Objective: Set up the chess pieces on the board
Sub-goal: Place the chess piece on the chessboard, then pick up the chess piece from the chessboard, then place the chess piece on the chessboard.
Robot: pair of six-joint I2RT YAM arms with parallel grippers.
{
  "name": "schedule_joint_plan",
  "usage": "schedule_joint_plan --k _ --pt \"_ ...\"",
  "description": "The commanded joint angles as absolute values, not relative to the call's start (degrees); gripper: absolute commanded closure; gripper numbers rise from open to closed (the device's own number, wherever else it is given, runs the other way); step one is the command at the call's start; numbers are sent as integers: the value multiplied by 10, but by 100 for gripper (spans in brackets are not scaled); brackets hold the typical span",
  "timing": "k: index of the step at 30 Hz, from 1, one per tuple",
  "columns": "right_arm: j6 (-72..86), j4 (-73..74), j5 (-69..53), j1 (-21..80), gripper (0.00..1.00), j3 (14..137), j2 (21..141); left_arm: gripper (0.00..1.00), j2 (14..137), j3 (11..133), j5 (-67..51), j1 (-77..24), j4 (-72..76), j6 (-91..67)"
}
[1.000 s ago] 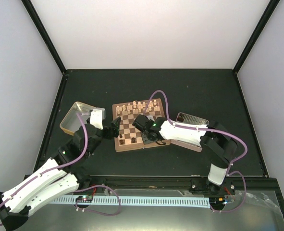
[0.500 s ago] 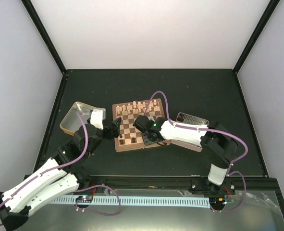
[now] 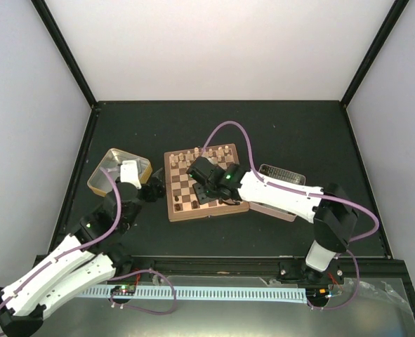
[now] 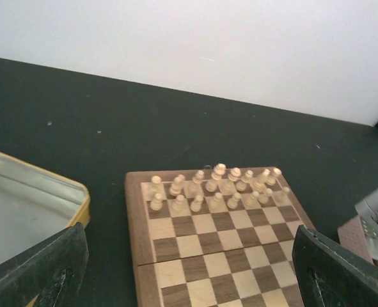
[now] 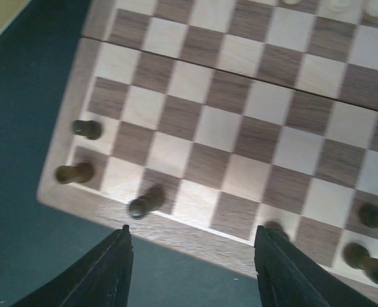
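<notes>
The board (image 3: 182,210) lies mid-table and also shows in the left wrist view (image 4: 208,256) and the right wrist view (image 5: 227,128). Cream chess pieces (image 3: 203,156) stand in two rows along its far edge (image 4: 214,188). Several dark chess pieces (image 5: 144,203) stand near the board's near edge, at both corners. My left gripper (image 3: 153,191) is open and empty, just left of the board (image 4: 189,262). My right gripper (image 3: 199,188) hovers over the board's near part, open and empty (image 5: 192,256).
A yellow-rimmed metal tin (image 3: 107,170) sits left of the board, beside the left arm (image 4: 29,211). A pink-rimmed tray (image 3: 282,173) lies right of the board, partly under the right arm. White walls enclose the table.
My left gripper has pulled back left, off the board's edge. My right gripper has moved left and farther over the board.
</notes>
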State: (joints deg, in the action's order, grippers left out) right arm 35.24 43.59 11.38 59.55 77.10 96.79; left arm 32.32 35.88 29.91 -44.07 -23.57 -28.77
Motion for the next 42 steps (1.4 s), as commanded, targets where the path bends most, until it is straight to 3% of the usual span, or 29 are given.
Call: schedule_joint_plan --k 1,9,23,33,42 --pt "329 423 78 619 46 800 998 11 297 379 353 -423 -276 -335" --pt "327 421 77 629 44 828 1059 11 278 370 349 -406 -280 -345" --pt "339 415 111 629 86 825 1089 12 284 364 324 -397 -276 -348" --pt "385 420 161 614 91 747 999 12 287 360 310 -392 -270 -345" --pt "389 426 153 600 91 731 1008 12 293 357 299 -389 -266 -344"
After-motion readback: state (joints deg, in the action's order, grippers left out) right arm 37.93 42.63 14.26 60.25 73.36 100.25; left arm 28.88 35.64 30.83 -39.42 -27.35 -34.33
